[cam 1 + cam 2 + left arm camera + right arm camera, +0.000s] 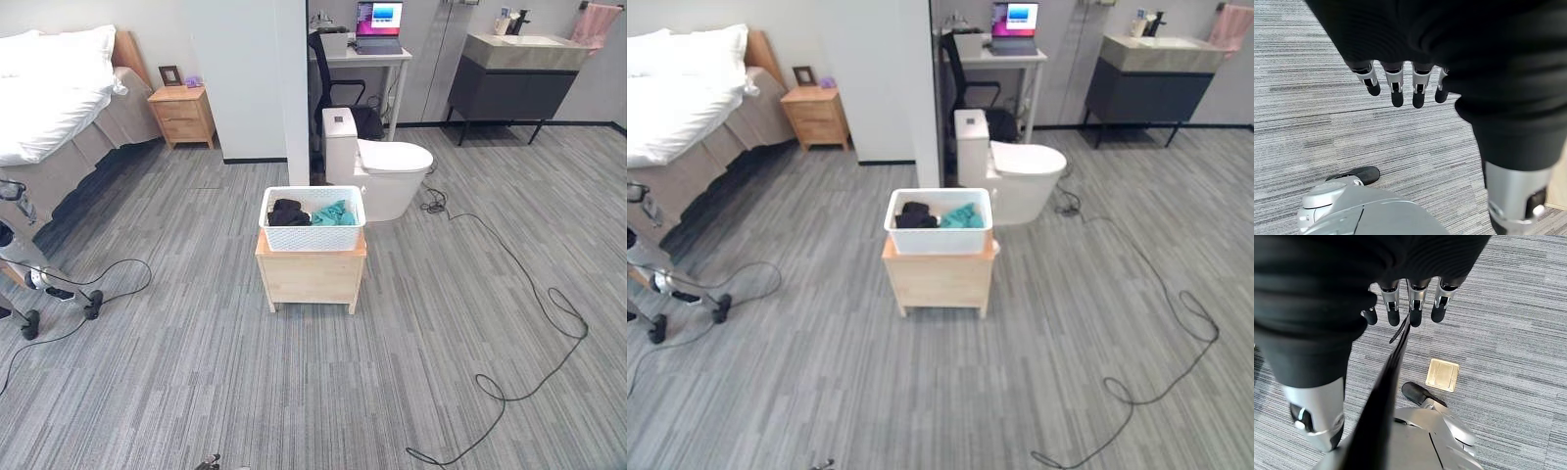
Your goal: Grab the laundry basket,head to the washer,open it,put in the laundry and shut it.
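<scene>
In the middle of the grey plank floor [196,372], a white laundry basket [313,230] sits on top of a low wooden stand [311,276], its base resting on the stand's top. Inside the basket lie a dark garment [288,212] on the robot's left side and a teal garment [335,213] on the right, the two touching. Neither hand is on the basket. The left hand [1400,81] hangs over bare floor, its fingers [1397,90] relaxed and slightly bent, grasping nothing. The right hand [1410,301] likewise hangs above the floor with loose, empty fingers [1416,313]; below it a brass floor plate [1443,374] is set into the planks.

Just behind the basket stands a white toilet [377,171] with its lid down, beside the end of a white partition wall [255,78]. Farther back a white desk [367,59] carries an open laptop [378,26], with a black chair [338,93] pushed up to it. To the right of the desk is a dark vanity [514,88] with a pale basin top, and a pink towel [595,22] hangs at the far right. On the left is a bed [54,98] with white bedding, and a wooden nightstand [182,116] holding a small picture frame [170,75] stands near its head. A wheeled metal frame [29,274] stands at the left edge near the bed.
</scene>
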Robot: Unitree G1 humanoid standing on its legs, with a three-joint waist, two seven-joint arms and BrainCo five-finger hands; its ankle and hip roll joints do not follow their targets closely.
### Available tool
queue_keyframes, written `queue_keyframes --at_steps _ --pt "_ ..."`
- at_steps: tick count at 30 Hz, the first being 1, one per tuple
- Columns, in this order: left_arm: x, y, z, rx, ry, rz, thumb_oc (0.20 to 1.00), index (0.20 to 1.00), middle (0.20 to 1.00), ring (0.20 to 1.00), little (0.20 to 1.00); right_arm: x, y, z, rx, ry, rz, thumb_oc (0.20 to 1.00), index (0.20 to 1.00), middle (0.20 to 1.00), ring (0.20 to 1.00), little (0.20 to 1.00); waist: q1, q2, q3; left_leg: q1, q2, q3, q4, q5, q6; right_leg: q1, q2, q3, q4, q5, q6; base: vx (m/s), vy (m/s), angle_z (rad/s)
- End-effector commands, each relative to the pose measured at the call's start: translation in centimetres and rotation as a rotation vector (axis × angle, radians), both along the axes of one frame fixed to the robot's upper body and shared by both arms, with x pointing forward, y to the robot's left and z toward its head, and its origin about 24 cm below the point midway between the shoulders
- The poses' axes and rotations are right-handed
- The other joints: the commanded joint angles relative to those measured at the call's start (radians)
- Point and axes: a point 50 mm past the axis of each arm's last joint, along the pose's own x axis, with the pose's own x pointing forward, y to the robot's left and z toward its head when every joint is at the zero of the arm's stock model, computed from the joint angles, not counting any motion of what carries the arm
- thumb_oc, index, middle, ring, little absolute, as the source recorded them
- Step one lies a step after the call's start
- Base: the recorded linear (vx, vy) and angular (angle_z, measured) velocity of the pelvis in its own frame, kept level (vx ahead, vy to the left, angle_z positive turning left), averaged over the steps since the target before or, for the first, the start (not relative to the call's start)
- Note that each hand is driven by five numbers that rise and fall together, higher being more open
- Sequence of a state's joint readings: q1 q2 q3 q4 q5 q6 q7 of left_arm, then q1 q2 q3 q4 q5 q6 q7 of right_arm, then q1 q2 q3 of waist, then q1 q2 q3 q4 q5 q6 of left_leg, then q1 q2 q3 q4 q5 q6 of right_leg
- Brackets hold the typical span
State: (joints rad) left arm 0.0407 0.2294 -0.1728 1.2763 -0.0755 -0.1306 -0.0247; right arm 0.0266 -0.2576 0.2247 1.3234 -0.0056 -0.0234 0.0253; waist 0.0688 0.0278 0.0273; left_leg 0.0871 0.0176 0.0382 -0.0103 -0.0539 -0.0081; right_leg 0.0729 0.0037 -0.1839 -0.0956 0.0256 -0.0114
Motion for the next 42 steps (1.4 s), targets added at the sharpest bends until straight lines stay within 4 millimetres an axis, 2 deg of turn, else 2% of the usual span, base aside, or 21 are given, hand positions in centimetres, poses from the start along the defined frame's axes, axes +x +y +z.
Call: queue_keyframes --at_steps 1,14,19,22,23,26,27,30,31,33,35,36,37,38,42 --pt "0.7 0.7 0.2 0.024 -0.01 -0.001 1.0 1.0 1.0 1.0 1.0 -1.1 0.4 -0.3 -0.001 0.061 0.022 1.0 1.0 1.0 1.0 1.0 0.002 -0.055 -0.019 -0.04 -0.015 -0.064 -0.077 0.066 -0.019 0.027 -0.101 -0.004 0.008 -0.014 0.103 0.0 0.0 0.0" --pt "1.1 0.0 0.2 0.004 -0.029 -0.004 1.0 1.0 1.0 1.0 1.0 -1.7 -0.4 -0.2 -0.025 0.088 0.003 1.0 1.0 1.0 1.0 1.0 -0.001 -0.038 -0.011 -0.044 -0.013 -0.067 -0.077 0.072 -0.024 0.026 -0.097 -0.009 0.008 -0.018 0.1 0.0 -0.008 0.0" --pt "1.1 -0.5 0.1 -0.014 -0.033 -0.002 1.0 1.0 1.0 1.0 1.0 -2.1 -1.4 0.0 -0.053 0.099 -0.036 1.0 1.0 1.0 1.0 1.0 0.0 -0.026 -0.004 -0.036 -0.007 -0.071 -0.077 0.071 -0.026 0.032 -0.091 -0.01 0.008 -0.024 0.095 0.02 -0.032 0.01" --pt "1.4 -0.8 0.1 -0.026 -0.04 -0.003 1.0 1.0 1.0 1.0 1.0 -2.2 -2.2 0.2 -0.074 0.102 -0.062 1.0 1.0 1.0 1.0 1.0 0.003 -0.018 0.02 -0.036 0.015 -0.077 -0.068 0.084 -0.037 0.039 -0.077 -0.013 0.016 -0.038 0.079 0.02 -0.1 0.02" --pt "1.5 -0.9 0.1 -0.027 -0.043 -0.005 1.0 1.0 1.0 1.0 1.0 -2.2 -2.3 0.3 -0.079 0.102 -0.066 1.0 1.0 1.0 1.0 1.0 0.003 -0.017 0.03 -0.048 0.021 -0.078 -0.04 0.078 -0.042 0.037 -0.074 -0.015 0.028 -0.047 0.073 -0.03 -0.118 0.1" --pt "2.0 -1.0 0.2 -0.041 -0.06 0.004 1.0 1.0 1.0 1.0 1.0 -2.0 -2.6 0.4 -0.086 0.097 -0.072 1.0 1.0 1.0 1.0 1.0 0.007 -0.026 0.069 -0.13 0.031 -0.08 0.147 0.042 -0.061 0.029 -0.058 -0.011 0.081 -0.083 0.043 -0.01 -0.13 0.19" --pt "2.0 -1.0 0.2 -0.041 -0.06 0.004 1.0 1.0 1.0 1.0 1.0 -2.0 -2.6 0.4 -0.086 0.097 -0.072 1.0 1.0 1.0 1.0 1.0 0.007 -0.026 0.069 -0.133 0.032 -0.081 0.152 0.04 -0.061 0.029 -0.057 -0.012 0.082 -0.083 0.042 0.01 -0.098 0.08" --pt "2.4 -1.3 0.3 -0.053 -0.076 0.01 1.0 1.0 1.0 1.0 1.0 -1.3 -3.2 0.7 -0.106 0.08 -0.06 1.0 1.0 1.0 1.0 1.0 0.022 -0.029 0.12 -0.281 0.025 -0.094 0.402 0.111 -0.059 0.039 -0.048 -0.023 0.102 -0.1 0.018 0.03 -0.104 0.02" --pt "2.2 -1.5 0.2 -0.057 -0.066 0.012 1.0 1.0 1.0 1.0 1.0 -1.1 -3.6 0.8 -0.122 0.084 -0.051 1.0 1.0 1.0 1.0 1.0 0.029 -0.034 0.125 -0.341 0.039 -0.058 0.376 0.129 -0.048 0.057 -0.046 -0.037 0.086 -0.115 0.02 0.18 -0.049 0.08" --pt "2.0 -1.5 0.1 -0.056 -0.061 0.013 1.0 1.0 1.0 1.0 1.0 -1.0 -3.7 0.8 -0.126 0.083 -0.049 1.0 1.0 1.0 1.0 1.0 0.038 -0.037 0.123 -0.351 0.049 -0.035 0.325 0.121 -0.045 0.068 -0.047 -0.037 0.078 -0.12 0.025 0.18 0.014 0.01" --pt "1.9 -1.4 0.1 -0.051 -0.057 0.021 1.0 1.0 1.0 1.0 1.0 -0.3 -3.7 0.9 -0.131 0.063 -0.045 1.0 1.0 1.0 1.0 1.0 0.054 -0.037 0.122 -0.364 0.07 -0.02 0.212 0.171 -0.054 0.091 -0.041 -0.034 0.063 -0.128 0.034 0.29 0.121 -0.04" --pt "2.0 -1.2 0.1 -0.043 -0.062 0.035 1.0 1.0 1.0 1.0 1.0 0.4 -3.5 1.0 -0.129 0.04 -0.04 1.0 1.0 1.0 1.0 1.0 0.079 -0.03 0.119 -0.399 0.076 -0.029 0.089 0.215 -0.065 0.121 -0.031 -0.023 0.053 -0.154 0.043 0.39 0.202 0.0" --pt "1.9 -1.0 0.1 -0.038 -0.06 0.041 1.0 1.0 1.0 1.0 1.0 0.5 -3.3 0.9 -0.123 0.035 -0.038 1.0 1.0 1.0 1.0 1.0 0.086 -0.03 0.117 -0.401 0.076 -0.031 0.049 0.228 -0.071 0.134 -0.032 -0.017 0.053 -0.166 0.047 0.42 0.233 -0.06" --pt "1.7 -0.8 0.1 -0.031 -0.056 0.053 1.0 1.0 1.0 1.0 1.0 0.4 -3.2 0.8 -0.115 0.034 -0.043 1.0 1.0 1.0 1.0 1.0 0.094 -0.032 0.113 -0.405 0.074 -0.037 0.039 0.239 -0.078 0.153 -0.034 -0.008 0.058 -0.181 0.052 0.33 0.199 -0.18" --pt "0.7 0.2 0.1 -0.008 -0.029 0.077 1.0 1.0 1.0 1.0 1.0 0.1 -2.4 0.6 -0.086 0.043 -0.041 1.0 1.0 1.0 1.0 1.0 0.105 -0.048 0.073 -0.394 0.065 -0.036 0.068 0.243 -0.057 0.182 -0.065 0.007 0.096 -0.2 0.074 0.34 0.233 -0.37"
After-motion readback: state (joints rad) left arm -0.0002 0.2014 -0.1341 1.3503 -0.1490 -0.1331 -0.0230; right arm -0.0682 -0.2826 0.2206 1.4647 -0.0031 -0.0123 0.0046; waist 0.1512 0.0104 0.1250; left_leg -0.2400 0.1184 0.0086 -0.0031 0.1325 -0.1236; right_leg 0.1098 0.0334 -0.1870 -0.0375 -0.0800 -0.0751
